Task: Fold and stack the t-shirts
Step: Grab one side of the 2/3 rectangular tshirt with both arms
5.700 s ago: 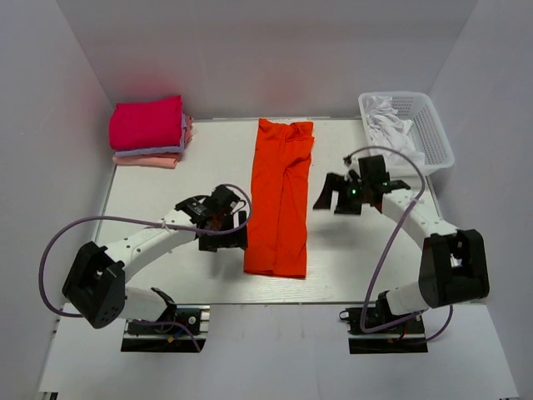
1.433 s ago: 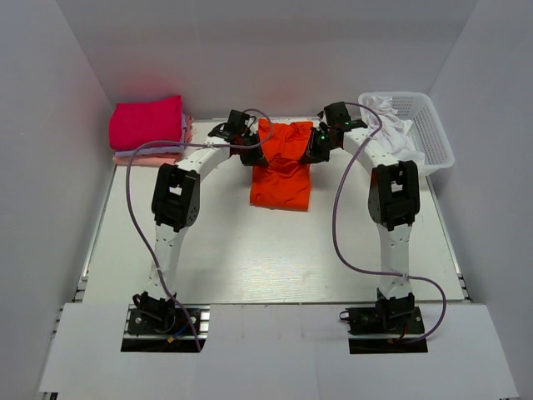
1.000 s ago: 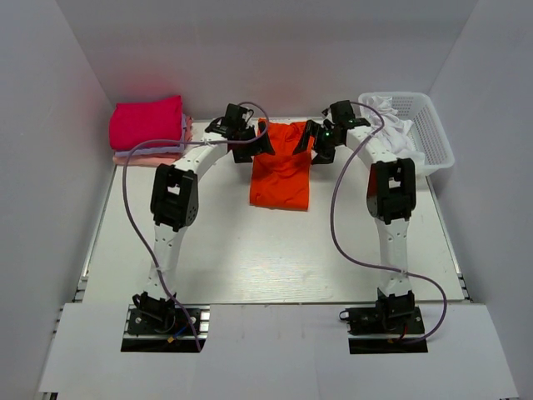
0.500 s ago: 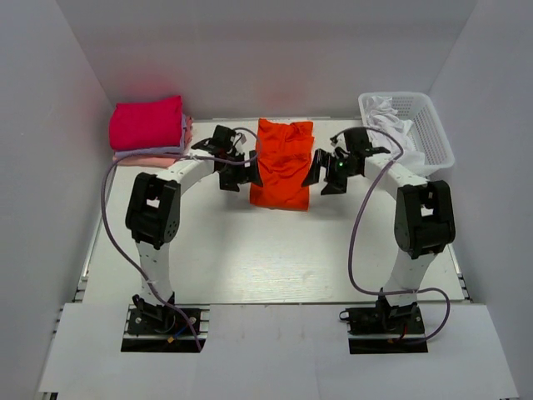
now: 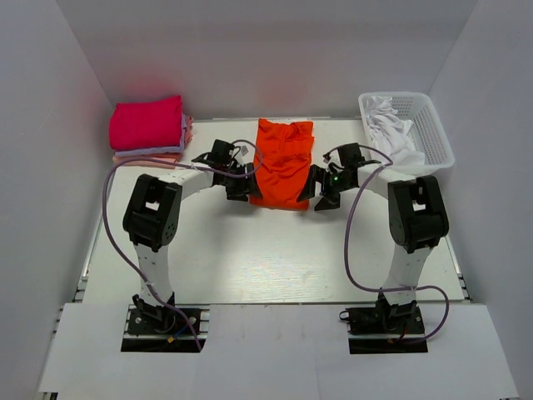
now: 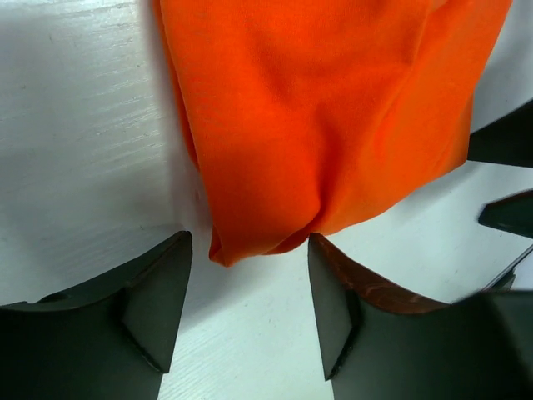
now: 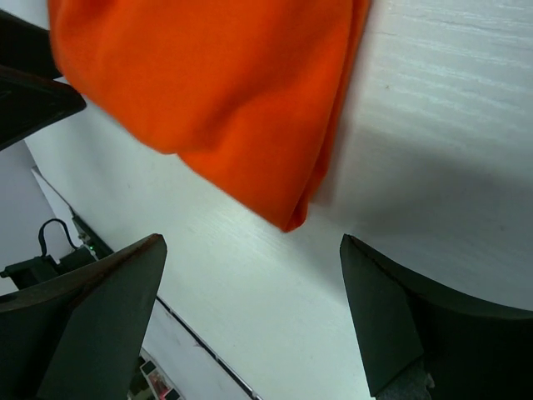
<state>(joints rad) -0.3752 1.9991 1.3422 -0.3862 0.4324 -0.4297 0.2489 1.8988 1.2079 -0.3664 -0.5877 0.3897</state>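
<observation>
The orange-red t-shirt (image 5: 281,162) lies toward the far middle of the table (image 5: 250,250), folded into a narrow oblong whose long axis runs away from the arms. Both arms reach in to its near end. The left gripper (image 5: 240,185) sits at the near left corner and the right gripper (image 5: 321,190) at the near right corner, a mirrored stance that suggests each is lined up to take one corner of the near edge for another fold. In the left wrist view the left gripper (image 6: 247,242) has its fingers apart with the rounded corner of the cloth lying between the tips, not yet pinched. The right gripper (image 7: 251,242) stands wide open over bare table just short of its corner, holding nothing. The shirt looks soft and layered – doubled edges show along its sides, shallow wrinkles cross the top and the far end is slightly bunched. The finished stack (image 5: 148,133) – magenta on top, lavender and light pink below – waits at the far left. A white basket (image 5: 433,125) of pale cloth (image 5: 387,117) sits at the far right.
</observation>
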